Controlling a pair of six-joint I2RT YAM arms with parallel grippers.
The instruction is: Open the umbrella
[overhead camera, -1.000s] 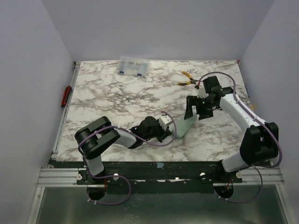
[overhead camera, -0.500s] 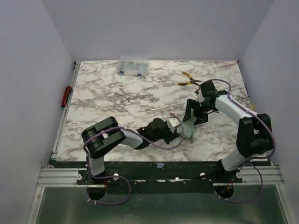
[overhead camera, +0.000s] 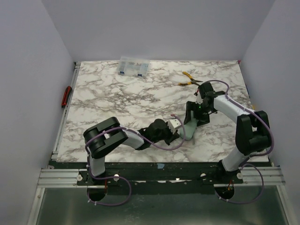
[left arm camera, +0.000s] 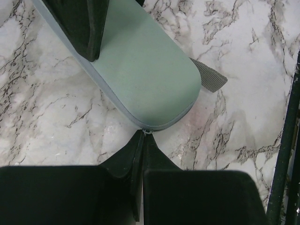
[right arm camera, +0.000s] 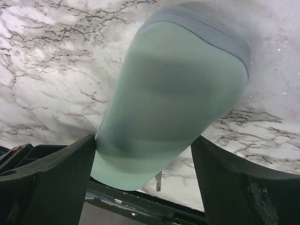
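**A:** What has changed at the fingers since a second ago?

**B:** The left gripper (left arm camera: 143,137) has moved a little to the right, from beside the umbrella's near end up to it. Its fingers are pinched fully together at the seam of that rounded end. A speck of metal shows at the tips, but I cannot tell whether anything is caught between them. The right gripper (right arm camera: 143,140) stood above the umbrella's far end. Now it sits lower, its fingers spread wide and pressed against the two long sides of the pale green cover. The right elbow has drawn in toward the umbrella too.

**A:** And the umbrella itself?

**B:** Its near end has shifted to the right. It is folded inside that grey-edged cover and lies on the table between the two grippers. A grey webbing strap (left arm camera: 209,77) sticks out beside the rounded end.

**A:** Any containers?

**B:** One, a clear plastic compartment box (overhead camera: 134,66), well apart from the umbrella, beyond it and to the left. Small parts sit in its cells, a few of them blue, but they are too small to name. Yellow-handled pliers (overhead camera: 186,79) lie beyond the umbrella's far end, nearer to it than the box.

**A:** Which way does the umbrella point?

**B:** From overhead its long axis runs on a diagonal. The rounded end is near-left, at the left gripper, and the other end is far-right, under the right gripper. I cannot tell which end holds the handle.
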